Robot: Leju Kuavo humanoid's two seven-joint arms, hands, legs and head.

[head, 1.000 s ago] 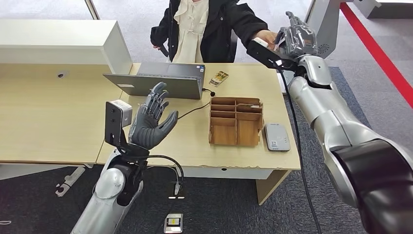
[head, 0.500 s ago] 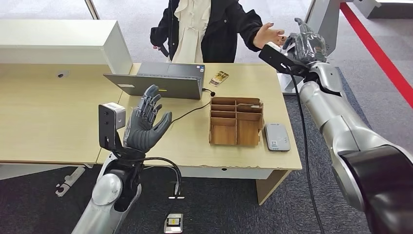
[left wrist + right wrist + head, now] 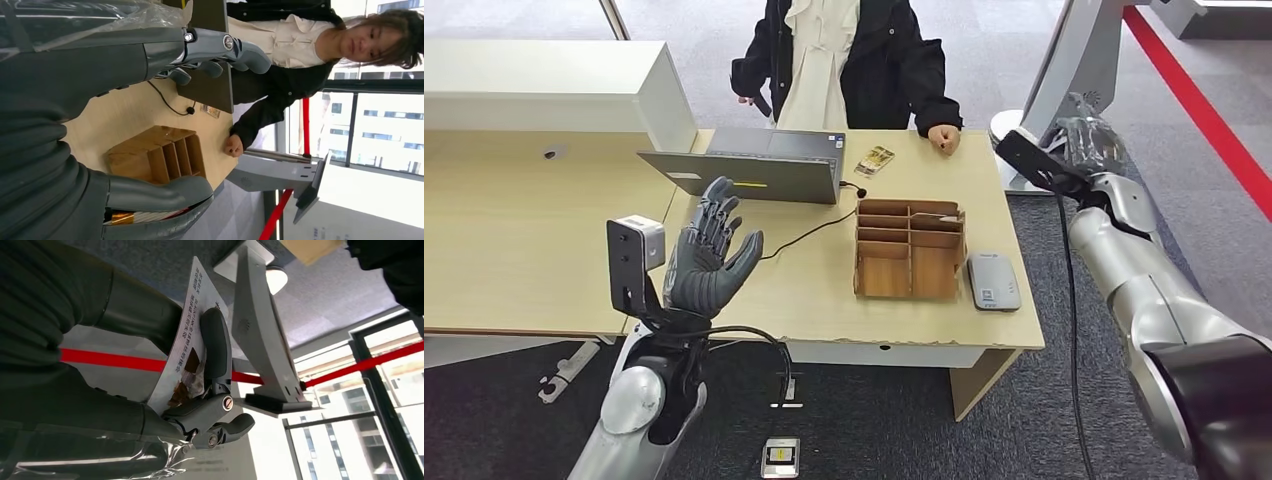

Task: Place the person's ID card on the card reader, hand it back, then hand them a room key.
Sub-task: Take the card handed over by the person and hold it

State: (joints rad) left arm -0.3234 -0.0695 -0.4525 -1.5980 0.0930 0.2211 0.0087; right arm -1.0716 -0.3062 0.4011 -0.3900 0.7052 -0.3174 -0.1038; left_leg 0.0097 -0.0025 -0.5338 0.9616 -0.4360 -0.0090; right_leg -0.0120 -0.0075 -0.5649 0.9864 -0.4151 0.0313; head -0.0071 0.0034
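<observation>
I see the table (image 3: pixel 544 250) as the biggest thing, and I place the rest against the wooden organizer (image 3: pixel 909 250) standing on it. Behind the organizer, across the table, a person (image 3: pixel 844 50) in a dark jacket stands with a closed hand (image 3: pixel 942 137) resting on the far table edge. A laptop (image 3: pixel 754 165) sits behind and to the left of the organizer, its cable running toward it. My left hand (image 3: pixel 709 255) is raised, palm forward and fingers spread, holding nothing, left of the organizer. My right hand (image 3: pixel 1084 140) hangs off the table, well to the right of and beyond the organizer, pinching a card (image 3: pixel 187 355) with printed text between thumb and fingers. The card reader (image 3: pixel 993 281) lies just beside the organizer's right side. A small gold-coloured card (image 3: pixel 874 160) lies behind the organizer.
</observation>
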